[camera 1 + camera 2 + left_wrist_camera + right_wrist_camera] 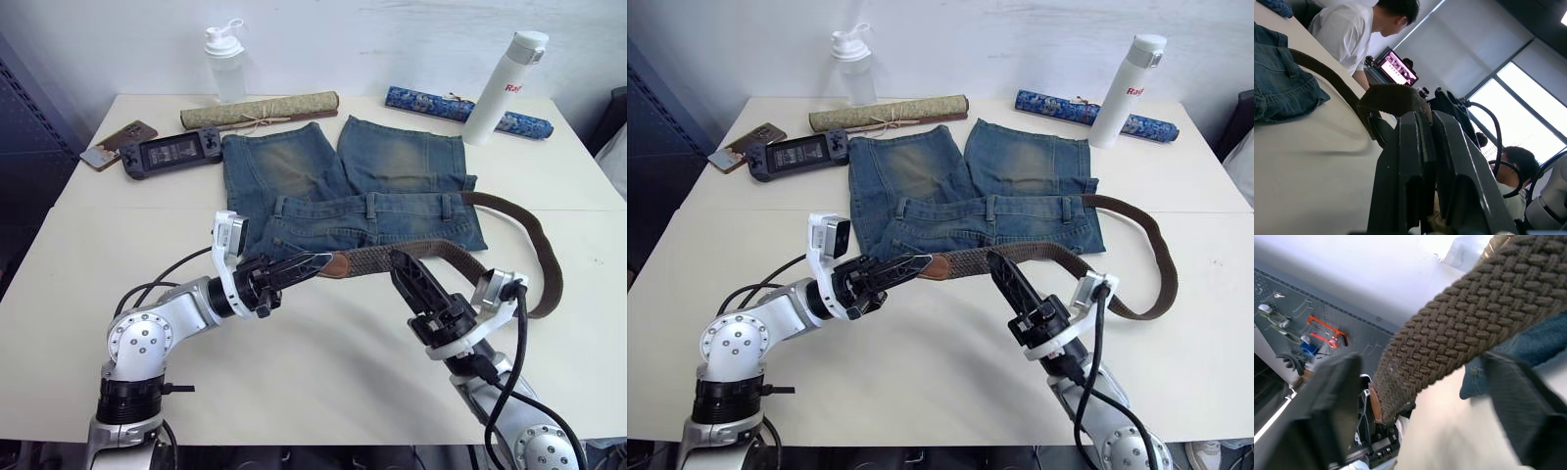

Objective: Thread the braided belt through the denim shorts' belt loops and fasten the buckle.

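Note:
The denim shorts (364, 181) lie flat mid-table, waistband toward me, with belt loops (370, 205) standing across it. The braided belt (545, 257) leaves the waistband's right end, curves round on the table to the right and comes back along the front of the shorts. Its tan tab (338, 264) is lifted off the table, with my left gripper (306, 265) shut on that end. My right gripper (400, 262) is open, one finger on each side of the woven strap (1459, 333) just right of the tab.
Behind the shorts lie a tan rolled mat (260, 111) and a blue rolled mat (460, 110), with a clear shaker bottle (225, 64) and a white flask (502, 86). A game console (168, 154) and a phone (118, 143) sit at the back left. People (1349, 32) are off to the side of the table.

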Controlling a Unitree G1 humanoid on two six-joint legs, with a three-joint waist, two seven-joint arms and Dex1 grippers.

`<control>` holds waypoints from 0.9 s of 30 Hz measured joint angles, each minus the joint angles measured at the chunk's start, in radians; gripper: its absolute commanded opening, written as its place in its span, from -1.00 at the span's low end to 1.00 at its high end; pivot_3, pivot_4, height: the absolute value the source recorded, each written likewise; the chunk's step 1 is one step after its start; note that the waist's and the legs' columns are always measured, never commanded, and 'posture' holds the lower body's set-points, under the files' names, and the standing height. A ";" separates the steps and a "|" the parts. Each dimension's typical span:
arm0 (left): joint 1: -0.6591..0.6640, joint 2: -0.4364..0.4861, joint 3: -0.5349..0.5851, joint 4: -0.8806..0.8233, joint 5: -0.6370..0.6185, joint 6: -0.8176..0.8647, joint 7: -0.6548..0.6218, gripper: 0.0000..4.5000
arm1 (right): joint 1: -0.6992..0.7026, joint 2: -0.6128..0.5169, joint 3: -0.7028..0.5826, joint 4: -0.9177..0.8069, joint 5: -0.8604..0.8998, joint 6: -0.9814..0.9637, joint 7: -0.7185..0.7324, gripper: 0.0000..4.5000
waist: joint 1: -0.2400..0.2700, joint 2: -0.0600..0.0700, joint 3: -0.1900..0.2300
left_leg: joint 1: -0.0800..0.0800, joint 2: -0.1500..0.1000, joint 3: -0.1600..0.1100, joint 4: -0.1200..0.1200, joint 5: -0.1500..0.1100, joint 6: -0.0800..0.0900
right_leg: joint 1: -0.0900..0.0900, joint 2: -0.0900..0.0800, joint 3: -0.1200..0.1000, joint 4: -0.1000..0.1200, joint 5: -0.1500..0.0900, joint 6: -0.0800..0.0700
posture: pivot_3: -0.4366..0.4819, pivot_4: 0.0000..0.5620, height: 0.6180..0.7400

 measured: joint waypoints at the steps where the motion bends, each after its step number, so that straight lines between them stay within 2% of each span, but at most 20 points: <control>1: 0.000 0.001 0.000 0.000 0.000 0.000 -0.001 -1.00 | 0.000 0.004 0.000 0.002 -0.002 -0.004 0.000 -0.13 | 0.000 0.000 0.000 | 0.000 0.000 0.000 0.000 0.000 0.000 | 0.000 0.000 0.000 0.000 0.000 0.000 | -0.05 -0.47 0.63; 5: 0.000 0.014 0.000 0.000 0.000 -0.002 -0.001 -1.00 | -0.004 0.017 0.001 0.006 -0.003 -0.011 0.008 -0.98 | 0.000 0.000 0.000 | 0.000 0.000 0.000 0.000 0.000 0.000 | 0.000 0.000 0.000 0.000 0.000 0.000 | -0.05 -0.47 0.63; 11: -0.001 0.022 0.000 0.001 0.002 -0.004 -0.001 -1.00 | -0.008 0.028 0.006 0.026 -0.004 -0.013 0.032 -0.98 | 0.000 0.000 0.000 | 0.000 0.000 0.000 0.000 0.000 0.000 | 0.000 0.000 0.000 0.000 0.000 0.000 | -0.05 -0.47 0.63; 15: -0.002 0.027 -0.001 0.003 0.009 -0.005 -0.002 -0.30 | -0.011 0.027 0.007 0.032 -0.015 -0.012 0.033 -1.00 | 0.000 0.000 0.000 | 0.000 0.000 0.000 0.000 0.000 0.000 | 0.000 0.000 0.000 0.000 0.000 0.000 | -0.05 -0.47 0.63; 17: -0.002 0.034 -0.003 0.002 0.009 -0.005 -0.019 0.15 | -0.013 0.027 0.007 0.032 -0.022 -0.012 0.034 -1.00 | -0.001 0.000 0.000 | 0.000 0.000 0.000 0.000 0.000 0.000 | 0.000 0.000 0.000 0.000 0.000 0.000 | -0.05 -0.47 0.63; 19: -0.002 0.047 -0.012 -0.002 0.029 -0.012 -0.038 0.50 | -0.016 0.027 0.005 0.032 -0.022 -0.013 0.035 -1.00 | -0.001 0.000 0.000 | 0.000 0.000 0.000 0.000 0.000 0.000 | 0.000 0.000 0.000 0.000 0.000 0.000 | -0.05 -0.47 0.63; 25: 0.008 0.139 -0.040 0.004 0.141 -0.065 -0.152 0.50 | -0.032 0.023 -0.070 0.062 0.008 -0.038 0.029 -1.00 | 0.000 0.001 0.000 | 0.000 0.000 0.001 -0.001 0.000 0.000 | -0.001 0.000 0.001 0.000 0.000 0.000 | -0.05 -0.47 0.63; 27: 0.012 0.202 -0.065 0.015 0.226 -0.135 -0.245 0.50 | -0.035 0.011 -0.114 0.077 0.026 -0.050 0.022 -1.00 | -0.001 0.001 0.001 | 0.000 0.000 0.002 -0.001 0.000 0.000 | -0.002 0.000 0.001 0.000 0.000 -0.001 | -0.05 -0.47 0.63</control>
